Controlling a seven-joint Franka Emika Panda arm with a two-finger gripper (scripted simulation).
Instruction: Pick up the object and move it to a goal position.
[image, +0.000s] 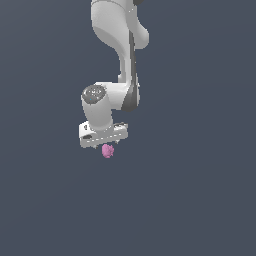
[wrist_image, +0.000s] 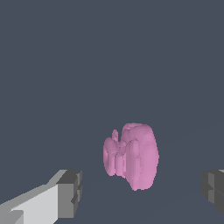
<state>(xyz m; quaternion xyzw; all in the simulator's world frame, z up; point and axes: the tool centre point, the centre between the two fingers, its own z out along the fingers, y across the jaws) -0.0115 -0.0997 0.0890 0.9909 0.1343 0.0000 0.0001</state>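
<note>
The object is a small lumpy pink-magenta blob (image: 108, 151), just below the white gripper (image: 106, 145) in the exterior view. In the wrist view the blob (wrist_image: 132, 155) lies between the two dark fingertips (wrist_image: 70, 192), with a clear gap on each side. The gripper (wrist_image: 140, 190) is open and touches nothing. Its fingers are mostly hidden behind the hand in the exterior view.
The white arm (image: 120, 60) comes down from the top of the exterior view. A plain dark grey-blue floor (image: 200, 200) surrounds the blob on all sides. No goal marker shows.
</note>
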